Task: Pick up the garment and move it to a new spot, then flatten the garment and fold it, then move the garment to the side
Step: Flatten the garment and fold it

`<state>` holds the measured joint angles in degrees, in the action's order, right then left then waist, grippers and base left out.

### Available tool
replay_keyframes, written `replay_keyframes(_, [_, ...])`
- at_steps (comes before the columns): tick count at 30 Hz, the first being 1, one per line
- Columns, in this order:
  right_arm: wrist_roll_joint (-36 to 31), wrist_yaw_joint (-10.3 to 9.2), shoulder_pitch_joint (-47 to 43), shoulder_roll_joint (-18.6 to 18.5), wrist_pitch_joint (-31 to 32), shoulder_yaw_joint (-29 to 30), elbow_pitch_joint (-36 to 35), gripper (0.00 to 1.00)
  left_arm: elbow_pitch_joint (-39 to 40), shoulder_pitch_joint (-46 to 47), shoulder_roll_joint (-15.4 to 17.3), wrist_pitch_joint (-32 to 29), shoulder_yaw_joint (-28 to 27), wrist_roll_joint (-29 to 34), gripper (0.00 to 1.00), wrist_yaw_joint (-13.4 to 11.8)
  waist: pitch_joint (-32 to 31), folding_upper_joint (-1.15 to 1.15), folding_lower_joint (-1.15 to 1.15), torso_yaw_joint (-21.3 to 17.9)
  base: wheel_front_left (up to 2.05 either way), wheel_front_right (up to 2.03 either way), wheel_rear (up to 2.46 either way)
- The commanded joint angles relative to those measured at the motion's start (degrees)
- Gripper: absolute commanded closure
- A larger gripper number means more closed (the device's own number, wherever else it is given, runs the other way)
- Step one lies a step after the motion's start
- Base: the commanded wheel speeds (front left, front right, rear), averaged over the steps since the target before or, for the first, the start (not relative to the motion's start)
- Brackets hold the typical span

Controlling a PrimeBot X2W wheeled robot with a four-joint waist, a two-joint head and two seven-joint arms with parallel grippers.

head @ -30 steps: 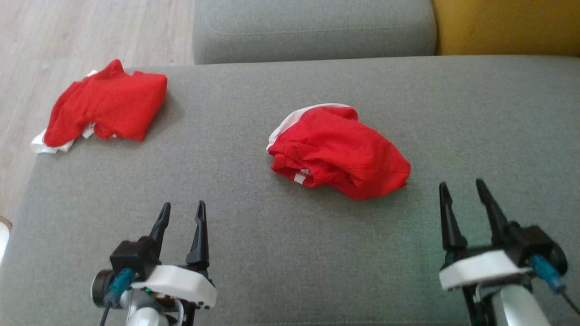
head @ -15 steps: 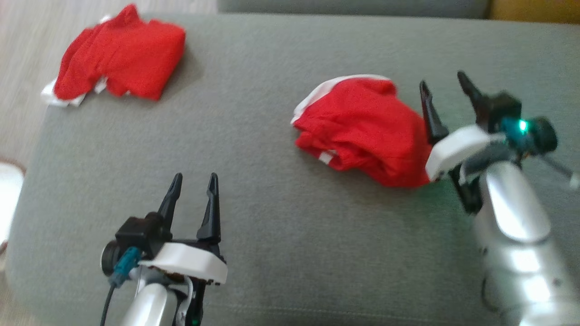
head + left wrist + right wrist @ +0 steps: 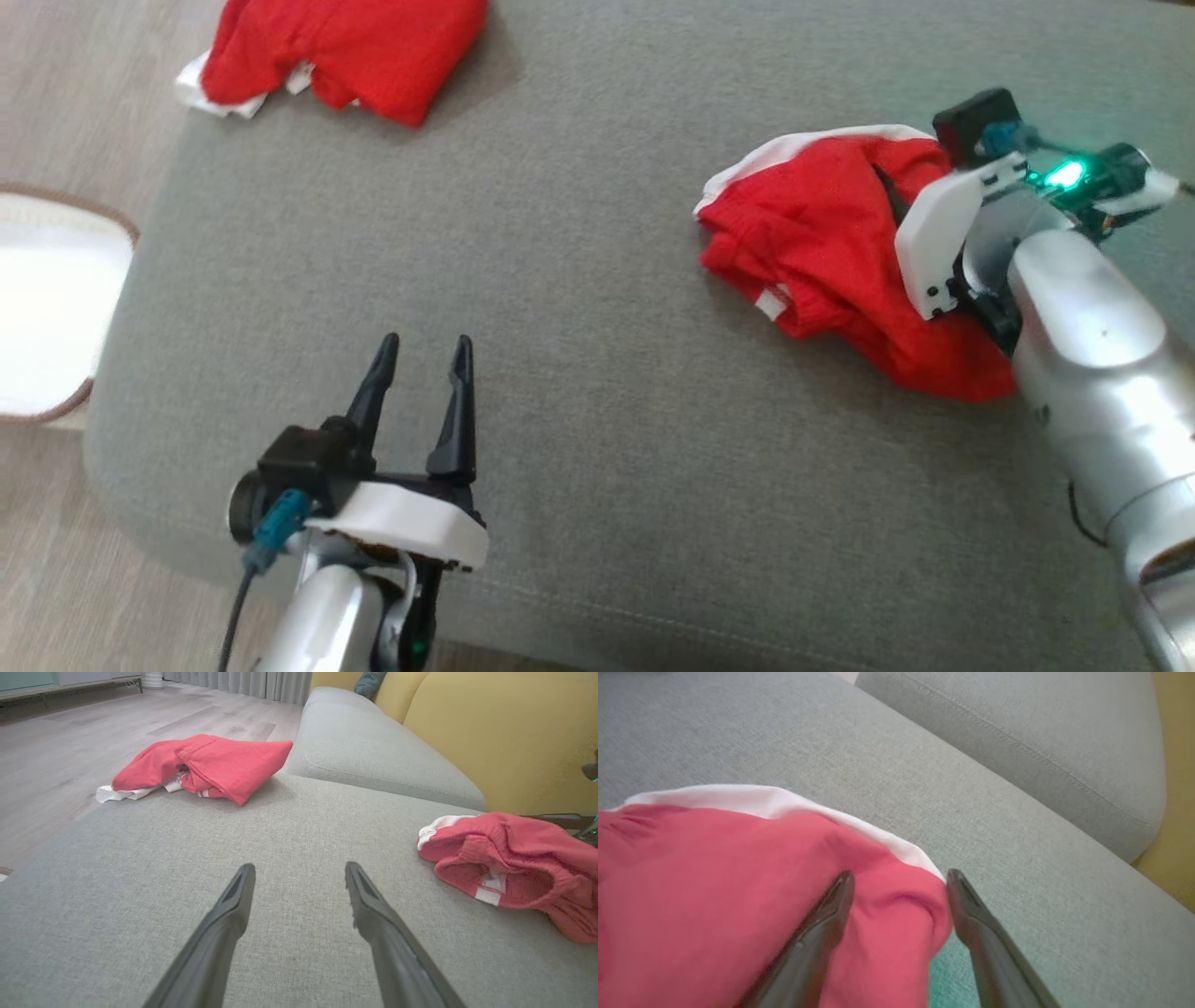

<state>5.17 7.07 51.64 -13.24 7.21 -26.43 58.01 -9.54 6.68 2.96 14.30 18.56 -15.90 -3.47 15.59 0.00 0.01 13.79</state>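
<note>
- Currently the garment (image 3: 822, 243), red with white trim, lies bunched on the grey sofa (image 3: 597, 308), toward the right side in the head view.
- At its far right corner the right claw (image 3: 900, 875) is down and released. Its jaws stand apart with a fold of red cloth between them.
- One of its fingers (image 3: 819, 933) lies on the cloth; the other is just past the white-edged corner, over the sofa.
- Near the sofa's front edge the left claw (image 3: 425, 341) hangs over bare cushion, released and grasping nothing, well apart from the garment.
- Far left on the sofa sits a second garment (image 3: 345, 47), also red, its white edge at the corner beside the floor (image 3: 75, 93).
</note>
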Motion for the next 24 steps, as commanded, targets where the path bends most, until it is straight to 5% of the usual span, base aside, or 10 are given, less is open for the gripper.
replay_keyframes(1, [1.9,0.42,2.0,0.1,0.9,-2.1,-0.9,0.0,1.8,2.2,-0.1,0.7,-1.2,-0.4,0.0,0.1,0.6,0.0,-0.01,0.8,0.0,0.0,0.0])
replay_keyframes(5, [8.2,0.42,4.2,-1.9,6.1,-9.0,1.1,0.02,1.9,2.4,-0.1,0.7,-0.4,-0.8,0.0,-0.3,1.0,0.0,-0.01,1.7,0.0,0.0,0.0])
replay_keyframes(9, [14.7,0.42,5.3,-4.4,9.0,-14.2,0.4,0.92,1.8,2.4,-0.1,0.7,0.0,-1.1,0.0,-0.6,1.1,0.0,-0.01,2.1,0.0,0.0,0.0])
replay_keyframes(10, [16.0,0.42,5.5,-4.9,9.0,-15.2,0.0,1.0,1.8,2.4,-0.1,0.7,0.0,-1.1,0.0,-0.7,1.0,0.0,-0.01,2.1,0.0,0.0,0.0])
replay_keyframes(24, [19.1,0.42,10.7,-6.1,-5.6,-19.8,-1.3,1.0,1.2,1.4,-0.1,0.7,-1.0,0.8,0.0,-0.6,-2.3,0.0,-0.01,-2.4,0.0,0.0,0.0])
